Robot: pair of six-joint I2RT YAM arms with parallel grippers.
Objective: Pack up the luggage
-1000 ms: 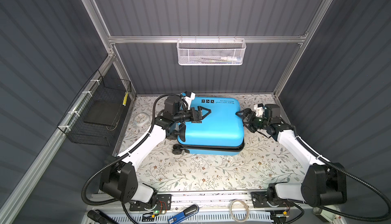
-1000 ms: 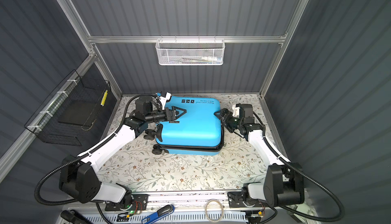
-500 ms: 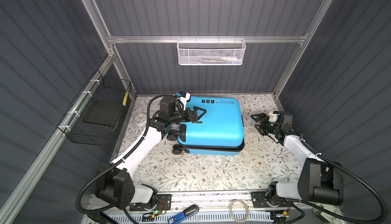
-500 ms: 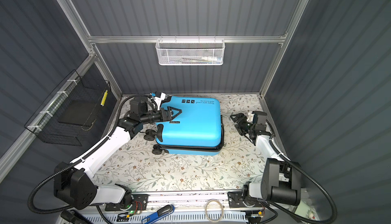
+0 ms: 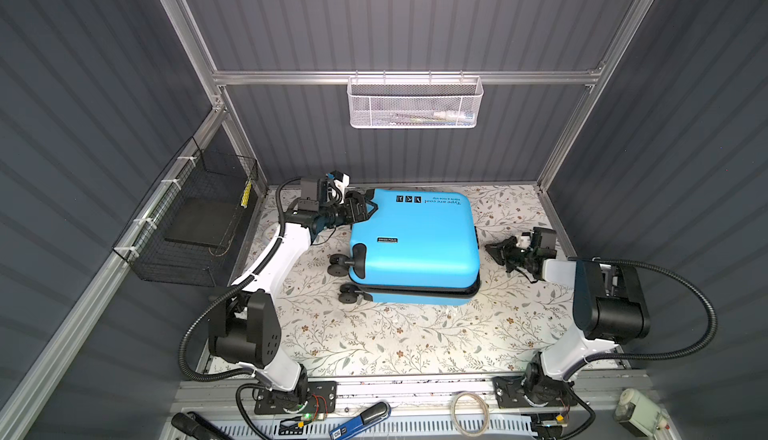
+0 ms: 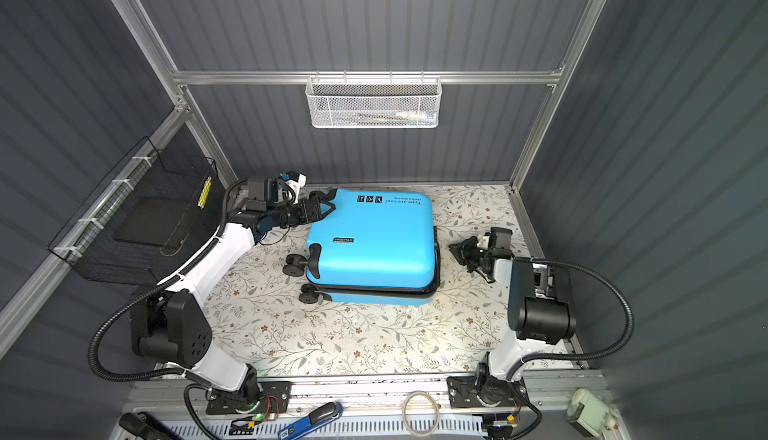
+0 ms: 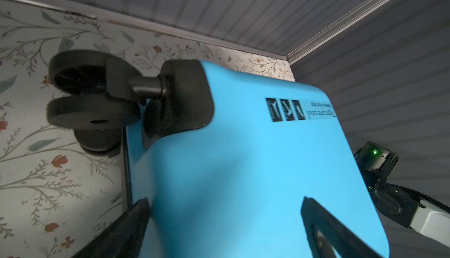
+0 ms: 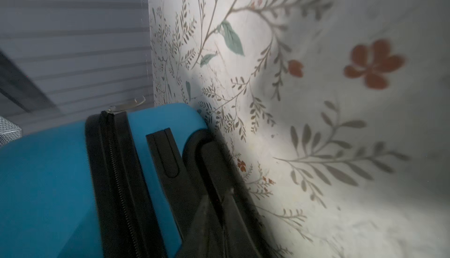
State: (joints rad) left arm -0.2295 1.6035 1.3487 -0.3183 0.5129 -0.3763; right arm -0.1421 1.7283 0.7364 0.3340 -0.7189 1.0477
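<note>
Blue luggage [image 5: 415, 259], badge [image 5: 387, 240] reading "SWISS POLO", print "Type are cool", lies closed mid-table [image 5: 374, 334]. Left gripper [image 5: 369, 208]: jaws wide, straddling its far-left corner. Right gripper [image 5: 494, 250]: jaws together, empty, just right.

In the left wrist view the left gripper [image 7: 225, 202] showed only the tips of its fingers [image 7: 126, 230] before the frame edge cut them off, and the small print on the luggage [image 7: 243, 171] was unreadable. In the right wrist view the right gripper [image 8: 227, 193] was blurred, its fingers [image 8: 209, 222] a dark smear hiding part of the luggage's handle [image 8: 211, 161]. What the white mesh basket [image 5: 413, 103] [image 6: 374, 101] at 12 o'clock held was too small to tell in both top views.
</note>
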